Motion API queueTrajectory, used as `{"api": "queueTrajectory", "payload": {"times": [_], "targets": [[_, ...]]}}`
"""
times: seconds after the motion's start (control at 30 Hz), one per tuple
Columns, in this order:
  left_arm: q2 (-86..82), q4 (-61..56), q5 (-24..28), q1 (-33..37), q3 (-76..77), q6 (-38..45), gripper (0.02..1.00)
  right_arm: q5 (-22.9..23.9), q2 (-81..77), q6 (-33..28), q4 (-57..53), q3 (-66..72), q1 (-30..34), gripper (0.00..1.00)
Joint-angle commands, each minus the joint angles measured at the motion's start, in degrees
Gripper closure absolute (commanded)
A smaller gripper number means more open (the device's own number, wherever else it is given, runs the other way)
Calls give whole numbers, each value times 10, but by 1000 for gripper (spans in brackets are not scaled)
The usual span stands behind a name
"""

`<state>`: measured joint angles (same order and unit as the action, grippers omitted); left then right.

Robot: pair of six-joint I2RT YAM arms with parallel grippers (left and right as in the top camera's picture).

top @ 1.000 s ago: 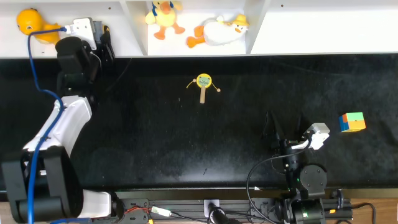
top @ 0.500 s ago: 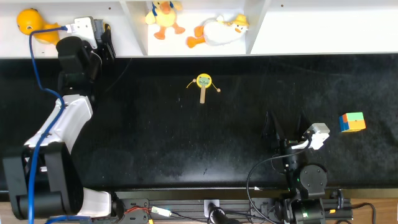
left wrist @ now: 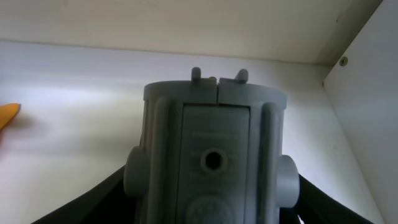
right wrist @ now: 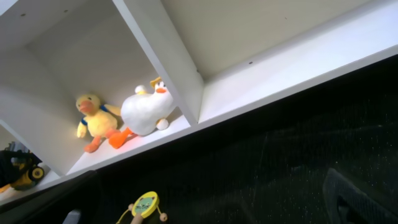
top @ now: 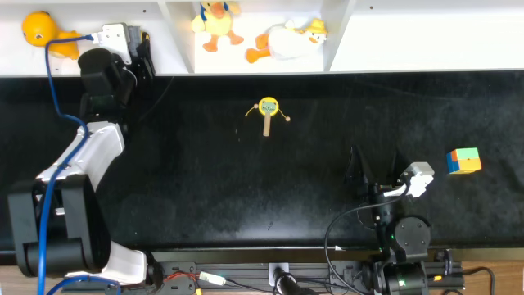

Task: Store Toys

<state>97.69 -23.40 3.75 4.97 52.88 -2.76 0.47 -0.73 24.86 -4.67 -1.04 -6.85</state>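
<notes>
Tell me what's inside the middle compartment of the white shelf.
A yellow plush duck sits beside a white plush bird with orange feet, which lies on its side. Anything behind them is covered by their bodies.

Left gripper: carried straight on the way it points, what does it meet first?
The left gripper would probably meet the shelf compartment's white back wall first, though depth is unclear; the orange toy sits off that line.

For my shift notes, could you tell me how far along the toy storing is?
Done: orange duck, yellow plush duck and white plush goose sit in the white shelf. In hand: left gripper is in the orange duck's compartment. Left: yellow wooden-handled rattle and multicoloured cube on the black table.
</notes>
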Motion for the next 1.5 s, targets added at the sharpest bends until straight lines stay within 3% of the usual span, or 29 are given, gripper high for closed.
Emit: {"api": "queueTrajectory", "payload": {"times": [0.03, 0.13, 0.23, 0.3, 0.63, 0.83, 1.07, 1.3, 1.5], "targets": [[3, -3, 5, 2, 16, 11, 529, 6, 5, 2, 3, 8, -2, 5], [3, -4, -1, 2, 16, 11, 397, 6, 5, 2, 3, 8, -3, 5], [3, -4, -4, 2, 16, 11, 82, 6, 5, 2, 3, 8, -3, 5], [3, -5, -4, 2, 16, 11, 18, 6, 5, 2, 3, 8, -3, 5], [-3, -8, -4, 2, 16, 10, 20, 6, 5, 2, 3, 8, -3, 5], [-80, 52, -5, 2, 16, 15, 20, 6, 5, 2, 3, 8, -3, 5], [-225, 198, -44, 2, 16, 19, 20, 6, 5, 2, 3, 8, -3, 7], [-375, 415, -45, 1, 16, 43, 20, 6, 5, 2, 3, 8, -2, 5], [-520, 574, -45, 1, 16, 8, 20, 6, 5, 2, 3, 8, -3, 7]]}}
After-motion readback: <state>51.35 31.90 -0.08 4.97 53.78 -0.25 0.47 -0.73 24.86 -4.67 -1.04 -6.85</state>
